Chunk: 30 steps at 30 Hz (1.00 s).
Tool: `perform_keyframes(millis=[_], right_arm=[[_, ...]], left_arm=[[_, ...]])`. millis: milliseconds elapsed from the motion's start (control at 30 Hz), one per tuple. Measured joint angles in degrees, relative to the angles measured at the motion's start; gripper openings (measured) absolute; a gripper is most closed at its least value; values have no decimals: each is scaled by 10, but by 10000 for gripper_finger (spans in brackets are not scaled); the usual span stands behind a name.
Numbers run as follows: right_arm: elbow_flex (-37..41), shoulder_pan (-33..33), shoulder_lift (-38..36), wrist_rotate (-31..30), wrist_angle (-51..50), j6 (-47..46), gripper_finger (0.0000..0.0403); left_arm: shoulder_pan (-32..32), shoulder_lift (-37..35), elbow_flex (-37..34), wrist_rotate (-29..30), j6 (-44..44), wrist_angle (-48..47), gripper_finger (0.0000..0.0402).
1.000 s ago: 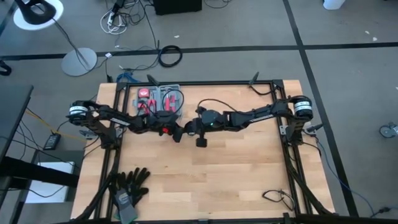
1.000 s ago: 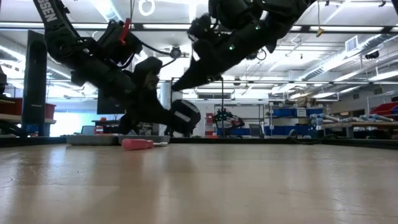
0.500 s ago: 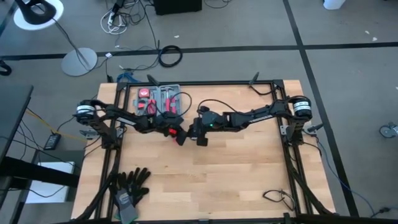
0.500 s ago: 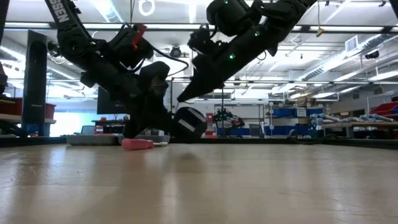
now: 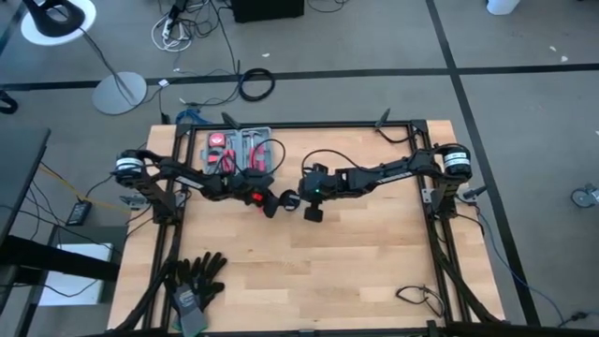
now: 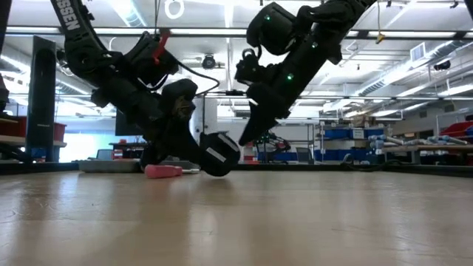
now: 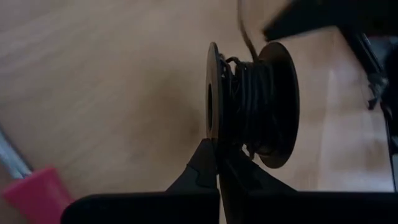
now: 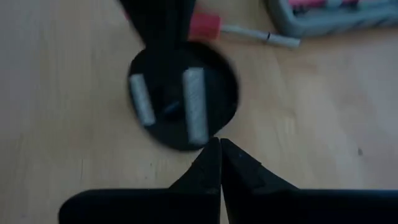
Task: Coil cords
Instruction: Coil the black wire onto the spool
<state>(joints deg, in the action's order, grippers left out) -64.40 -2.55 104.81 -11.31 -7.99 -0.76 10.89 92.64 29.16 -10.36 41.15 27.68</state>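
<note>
Left gripper [image 7: 216,163], pinched on my cord spool [image 7: 252,102], holds it sideways just beside closed right gripper [image 8: 220,163].

Two dark, near-black jointed arms. Left arm [image 5: 178,174]: red patch near wrist, white block lettering on upper link in low view, silver round cap at base joint. Right arm [image 5: 384,173]: small green lights glowing on wrist housing, thin black cable looping above forearm, silver cap at base. Fingers [image 7: 208,168] dark, tapered to points.
</note>
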Motion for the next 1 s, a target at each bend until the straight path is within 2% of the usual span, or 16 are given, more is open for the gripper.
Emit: perform_keyframes(millis=[200, 300, 500, 767, 1000], right_arm=[[3, -2, 0, 13, -11, -11, 0], [3, -6, 0, 36, 0, -12, 0], [3, -6, 0, 34, -6, -13, 0], [3, -6, -1, -11, -61, -36, 0], [3, -4, -2, -11, -67, -41, 0]], left_arm=[[11, 8, -10, -1, 22, 42, 1], [12, 37, -8, -17, 31, 77, 1], [13, 69, -7, -23, 50, 119, 1], [14, 54, -7, -17, 54, 116, 2], [14, 54, -7, -17, 56, 115, 43]])
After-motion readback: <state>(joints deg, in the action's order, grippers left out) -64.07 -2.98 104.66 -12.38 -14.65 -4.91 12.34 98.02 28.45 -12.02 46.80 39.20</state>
